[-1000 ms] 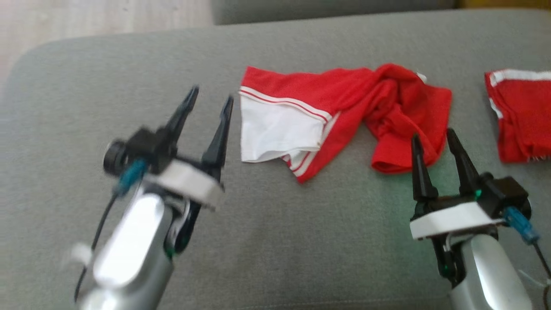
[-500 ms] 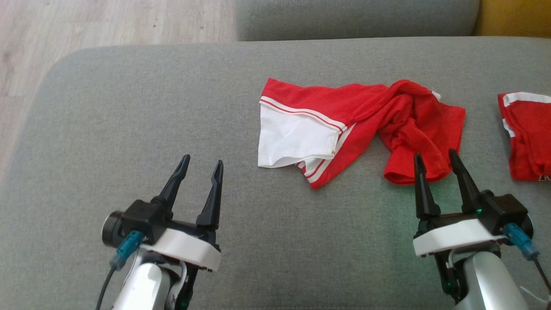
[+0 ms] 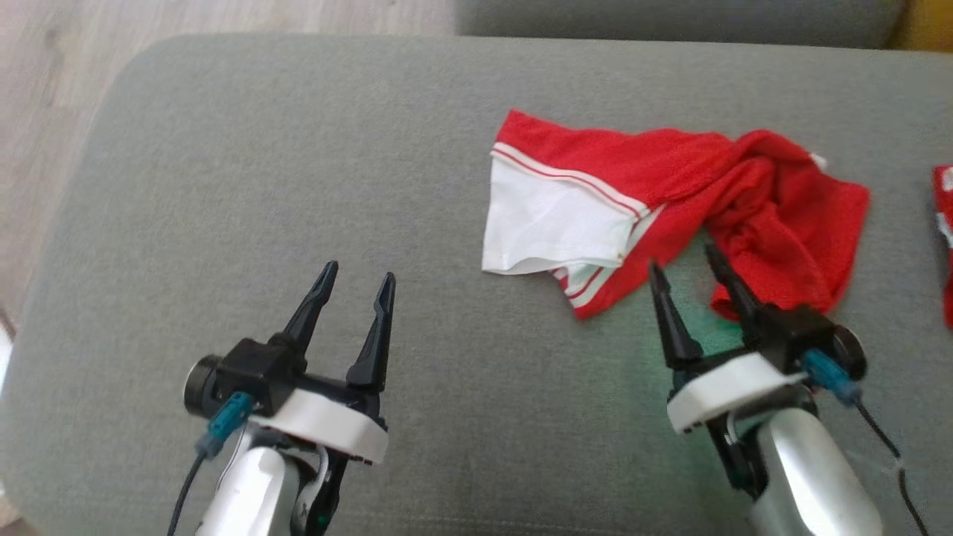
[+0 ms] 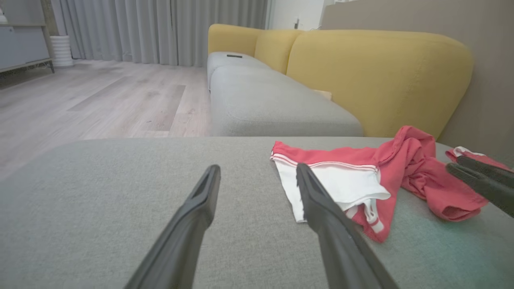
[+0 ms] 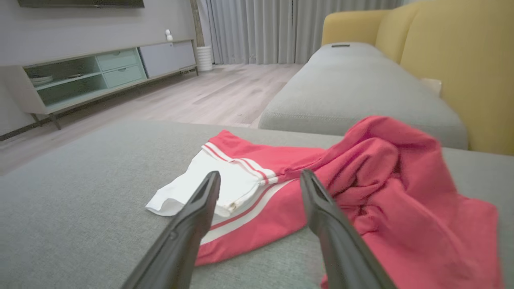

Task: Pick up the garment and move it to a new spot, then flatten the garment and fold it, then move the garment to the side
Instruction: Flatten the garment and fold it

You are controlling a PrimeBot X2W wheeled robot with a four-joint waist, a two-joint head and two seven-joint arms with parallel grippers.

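Note:
The garment (image 3: 670, 201) is a crumpled red piece with a white panel and white stripes, lying on the grey cushion (image 3: 298, 171). It also appears in the left wrist view (image 4: 381, 180) and the right wrist view (image 5: 341, 188). My left gripper (image 3: 357, 279) stands open over bare cushion, well to the left of the white panel, with nothing between its fingers. My right gripper (image 3: 681, 257) is open too, its tips just short of the garment's near red edge. In the left wrist view the right gripper's fingers (image 4: 478, 180) show at the far right.
A second red and white piece (image 3: 944, 238) lies at the right edge of the cushion. Wooden floor (image 3: 45, 112) runs past the cushion's left side. Another grey seat (image 4: 273, 104) and a yellow backrest (image 4: 381, 76) stand beyond. A low cabinet (image 5: 92, 76) lines the far wall.
The head camera has shifted, so the whole picture slid. My left gripper drew back from beside the white panel toward me. My right gripper has swung left toward the garment's middle.

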